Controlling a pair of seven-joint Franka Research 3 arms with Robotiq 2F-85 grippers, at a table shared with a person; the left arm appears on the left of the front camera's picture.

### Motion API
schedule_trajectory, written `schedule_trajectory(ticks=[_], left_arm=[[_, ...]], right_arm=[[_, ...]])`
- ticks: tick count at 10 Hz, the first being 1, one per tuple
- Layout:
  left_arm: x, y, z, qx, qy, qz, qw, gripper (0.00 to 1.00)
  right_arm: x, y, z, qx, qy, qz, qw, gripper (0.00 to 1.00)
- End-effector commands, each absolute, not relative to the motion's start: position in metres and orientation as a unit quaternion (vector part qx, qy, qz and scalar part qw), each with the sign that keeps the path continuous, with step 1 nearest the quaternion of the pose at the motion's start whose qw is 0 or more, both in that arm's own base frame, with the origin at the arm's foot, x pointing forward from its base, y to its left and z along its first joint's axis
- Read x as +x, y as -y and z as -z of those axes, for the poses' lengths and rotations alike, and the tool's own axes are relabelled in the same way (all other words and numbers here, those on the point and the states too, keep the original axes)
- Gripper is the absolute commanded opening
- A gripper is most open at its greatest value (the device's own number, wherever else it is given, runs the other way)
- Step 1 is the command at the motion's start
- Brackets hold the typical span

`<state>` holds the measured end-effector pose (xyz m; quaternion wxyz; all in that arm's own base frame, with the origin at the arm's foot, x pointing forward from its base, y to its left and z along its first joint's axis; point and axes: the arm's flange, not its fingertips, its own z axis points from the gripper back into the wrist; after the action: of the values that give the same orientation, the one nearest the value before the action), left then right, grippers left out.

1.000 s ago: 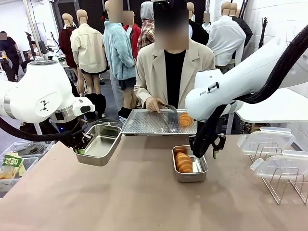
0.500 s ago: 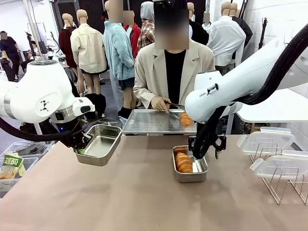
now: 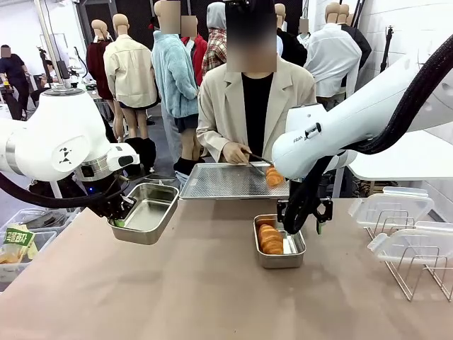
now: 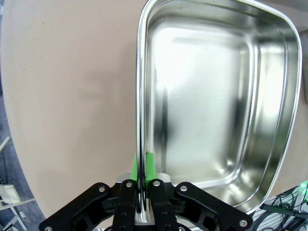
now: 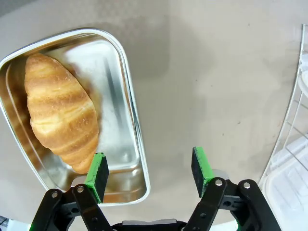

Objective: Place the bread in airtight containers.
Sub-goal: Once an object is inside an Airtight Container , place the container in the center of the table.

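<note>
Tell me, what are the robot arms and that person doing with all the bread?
They're packing bread into tins. The left gripper is shut on the rim of an empty tin, holding it near the table's left side. The right gripper hangs open just above the second tin, where a roll already lies. On the far side, the person's hand uses tongs to take another roll at the perforated tray.

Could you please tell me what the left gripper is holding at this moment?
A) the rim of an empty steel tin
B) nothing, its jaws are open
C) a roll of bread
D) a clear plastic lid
A: in the left wrist view the left gripper is shut on the side rim of the empty steel tin, whose shiny floor is bare.
</note>
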<state>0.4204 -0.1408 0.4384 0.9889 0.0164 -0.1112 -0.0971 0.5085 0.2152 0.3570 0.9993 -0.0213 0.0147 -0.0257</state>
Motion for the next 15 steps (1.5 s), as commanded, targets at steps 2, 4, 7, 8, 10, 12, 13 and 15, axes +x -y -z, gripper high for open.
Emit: schedule_trajectory(ticks=[2,4,7,8,10,12,13,15], left_arm=[[0.421,0.140,-0.441,0.018,0.116,0.106,0.987,0.00],[0.421,0.140,-0.441,0.018,0.116,0.106,0.987,0.00],[0.421,0.140,-0.441,0.018,0.116,0.106,0.987,0.00],[0.421,0.140,-0.441,0.018,0.116,0.106,0.987,0.00],[0.421,0.140,-0.441,0.018,0.116,0.106,0.987,0.00],[0.421,0.140,-0.441,0.018,0.116,0.106,0.987,0.00],[0.421,0.140,-0.441,0.018,0.116,0.106,0.987,0.00],[0.421,0.140,-0.441,0.018,0.116,0.106,0.987,0.00]], right_arm=[[0.493,-0.204,-0.370,-0.011,-0.018,0.003,1.000,0.86],[0.470,-0.191,-0.394,0.000,-0.003,-0.032,0.999,0.86],[0.452,-0.177,-0.411,0.008,0.003,-0.058,0.998,0.86],[0.446,-0.176,-0.412,0.009,0.001,-0.071,0.997,0.86],[0.461,-0.186,-0.415,-0.002,0.011,-0.047,0.999,0.86],[0.461,-0.186,-0.415,-0.002,0.011,-0.047,0.999,0.86],[0.461,-0.186,-0.415,-0.002,0.011,-0.047,0.999,0.86],[0.461,-0.186,-0.415,-0.002,0.011,-0.047,0.999,0.86]])
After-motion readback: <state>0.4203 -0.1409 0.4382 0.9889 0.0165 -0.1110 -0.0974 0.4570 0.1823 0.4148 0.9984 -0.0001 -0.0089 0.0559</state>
